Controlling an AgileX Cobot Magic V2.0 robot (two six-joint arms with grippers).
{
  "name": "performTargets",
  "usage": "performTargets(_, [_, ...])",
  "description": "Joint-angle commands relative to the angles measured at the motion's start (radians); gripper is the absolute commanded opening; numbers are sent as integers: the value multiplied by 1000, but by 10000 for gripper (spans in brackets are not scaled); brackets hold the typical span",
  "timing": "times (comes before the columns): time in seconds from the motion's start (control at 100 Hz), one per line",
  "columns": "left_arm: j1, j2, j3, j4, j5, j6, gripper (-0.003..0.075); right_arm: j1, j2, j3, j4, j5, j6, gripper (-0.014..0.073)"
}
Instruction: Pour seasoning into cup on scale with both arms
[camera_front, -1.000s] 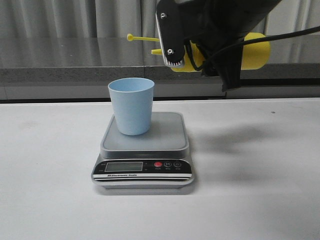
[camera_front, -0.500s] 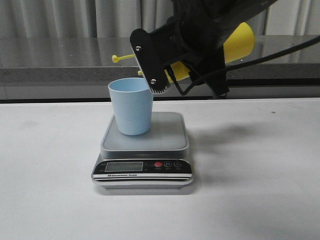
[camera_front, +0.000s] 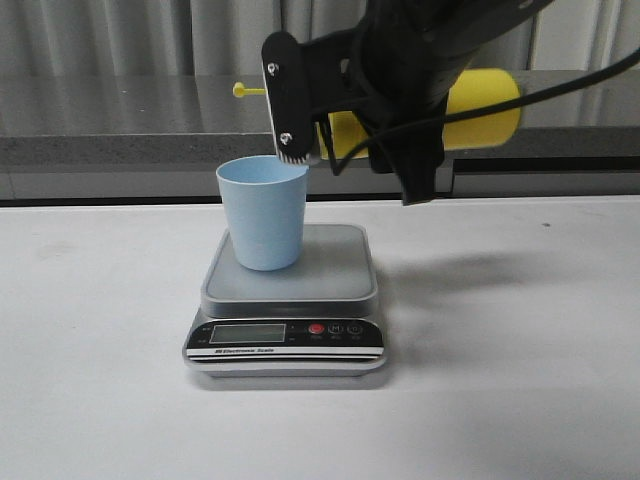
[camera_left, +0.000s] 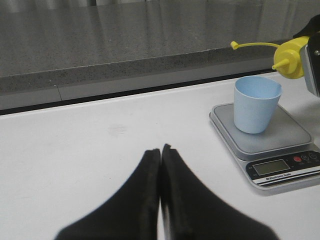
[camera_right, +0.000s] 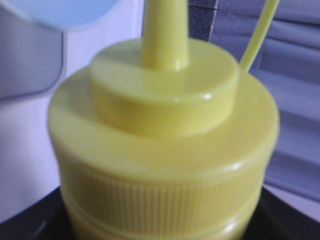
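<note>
The light blue cup (camera_front: 262, 212) stands upright on the left part of the grey scale (camera_front: 335, 272). My right gripper (camera_front: 325, 115) is shut on the yellow seasoning bottle (camera_front: 486, 108), which lies about level in the air just right of and above the cup's rim. Its nozzle (camera_left: 280, 63) points toward the cup, and its tethered cap (camera_front: 239, 90) sticks out to the left. In the right wrist view the bottle's ribbed collar (camera_right: 165, 150) fills the frame, with the cup's rim (camera_right: 60, 10) beyond. My left gripper (camera_left: 161, 150) is shut and empty, high over the table left of the scale (camera_left: 280, 145).
The scale's black front panel (camera_front: 285, 335) with display and red button faces the table's front edge. A grey ledge (camera_front: 120, 150) and curtains run along the back. The table (camera_front: 520, 380) is white.
The right gripper carried the bottle left to the cup and tipped its nozzle down; in the last half second the bottle swung back to level, nozzle rising. Cup and scale have not moved.
</note>
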Motion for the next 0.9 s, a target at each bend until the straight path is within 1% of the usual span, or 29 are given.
performTargets(0.0, [1, 11, -25, -10, -71, -5, -20, -19, -94, -36, 46, -35, 128, -58])
performTargets(0.09, [1, 11, -25, -10, -71, -5, -20, -47, -124, -36, 116, -66, 168, -58])
performTargets(0.18, [1, 11, -25, -10, -71, -5, -20, -92, -156, -36, 214, -107, 190, -58])
performTargets(0.32, [1, 11, -25, -10, -71, -5, -20, -168, -208, -16, 342, -243, 190, -58])
performTargets(0.44, [1, 11, -25, -10, -71, -5, -20, -236, -247, 20, 484, -385, 176, -58])
performTargets(0.58, [1, 11, -25, -10, -71, -5, -20, -322, -266, 75, 659, -553, 73, -58])
performTargets(0.67, [1, 11, -25, -10, -71, -5, -20, -372, -267, 127, 771, -689, -15, -58])
performTargets(0.8, [1, 11, -25, -10, -71, -5, -20, -424, -267, 225, 974, -898, -145, -58])
performTargets(0.89, [1, 11, -25, -10, -71, -5, -20, -460, -265, 305, 1100, -1053, -198, -58])
